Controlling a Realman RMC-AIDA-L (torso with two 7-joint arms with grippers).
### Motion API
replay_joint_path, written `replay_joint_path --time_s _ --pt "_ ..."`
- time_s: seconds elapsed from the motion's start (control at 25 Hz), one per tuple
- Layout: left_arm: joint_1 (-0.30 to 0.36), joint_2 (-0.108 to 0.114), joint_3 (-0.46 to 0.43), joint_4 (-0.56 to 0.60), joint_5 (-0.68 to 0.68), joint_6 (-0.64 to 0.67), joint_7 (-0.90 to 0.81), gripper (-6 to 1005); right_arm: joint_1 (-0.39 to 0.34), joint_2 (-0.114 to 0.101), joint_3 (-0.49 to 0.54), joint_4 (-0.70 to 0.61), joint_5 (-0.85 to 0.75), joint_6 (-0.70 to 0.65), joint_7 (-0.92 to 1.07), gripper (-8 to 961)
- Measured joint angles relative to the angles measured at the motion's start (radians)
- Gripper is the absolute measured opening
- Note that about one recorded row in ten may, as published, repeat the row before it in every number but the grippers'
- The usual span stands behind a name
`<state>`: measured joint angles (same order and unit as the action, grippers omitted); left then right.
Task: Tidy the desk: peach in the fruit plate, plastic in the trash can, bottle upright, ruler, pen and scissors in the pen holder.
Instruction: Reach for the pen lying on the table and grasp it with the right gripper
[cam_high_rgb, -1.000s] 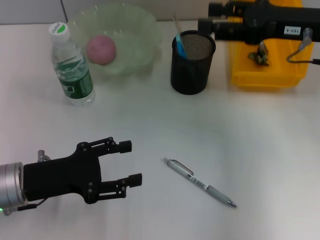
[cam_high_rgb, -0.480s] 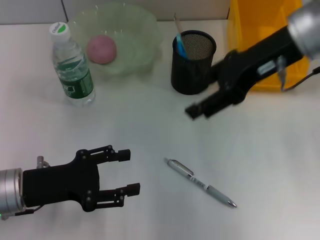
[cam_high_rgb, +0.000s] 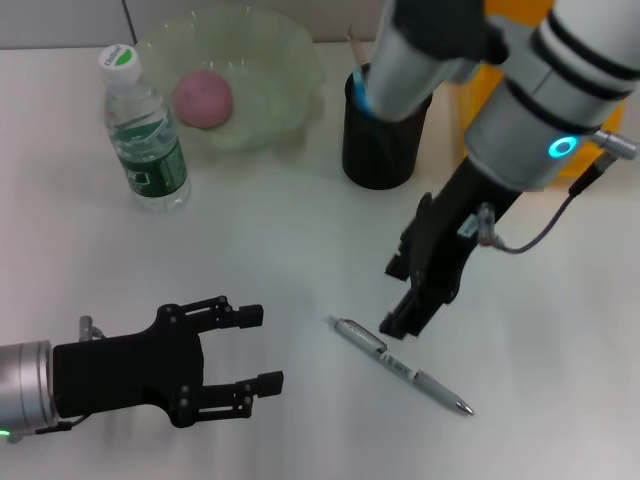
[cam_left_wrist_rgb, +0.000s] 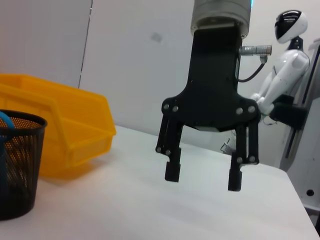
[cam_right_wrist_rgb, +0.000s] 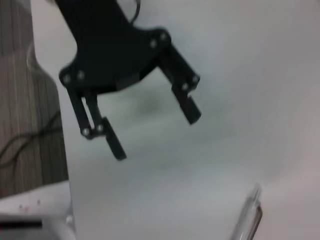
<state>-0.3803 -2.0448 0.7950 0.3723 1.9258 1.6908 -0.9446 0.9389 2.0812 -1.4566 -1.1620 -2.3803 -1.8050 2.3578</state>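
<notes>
- Above the clip end of the pen, the right gripper hangs tip-down — its jaws spread wide, nothing between them.
- The pen lies flat on the white desk, slanted, near the front edge.
- At the front left corner the left gripper hovers over the desk, jaws released — empty.
- The bottle stands upright beside the fruit plate holding the peach; the pen holder sits behind the right arm.

No legible text; bottle label print unreadable.
</notes>
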Motion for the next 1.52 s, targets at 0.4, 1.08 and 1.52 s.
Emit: replay_joint_path --time_s 0.4,1.08,1.52 --pt "0.001 -0.015 -0.004 -0.005 0.002 -0.026 0.045 782 0.083 0.008 -0.157 0.142 -0.021 0.035 0.035 710" --pt "-0.005 -0.022 -0.002 -0.008 -0.004 -0.027 0.047 782 0.092 0.011 -0.447 0.203 0.032 0.18 0.047 709" --pt "-0.005 -0.025 -0.004 -0.017 -0.004 -0.027 0.047 782 0.092 0.011 -0.554 0.2 0.064 0.255 0.042 700"
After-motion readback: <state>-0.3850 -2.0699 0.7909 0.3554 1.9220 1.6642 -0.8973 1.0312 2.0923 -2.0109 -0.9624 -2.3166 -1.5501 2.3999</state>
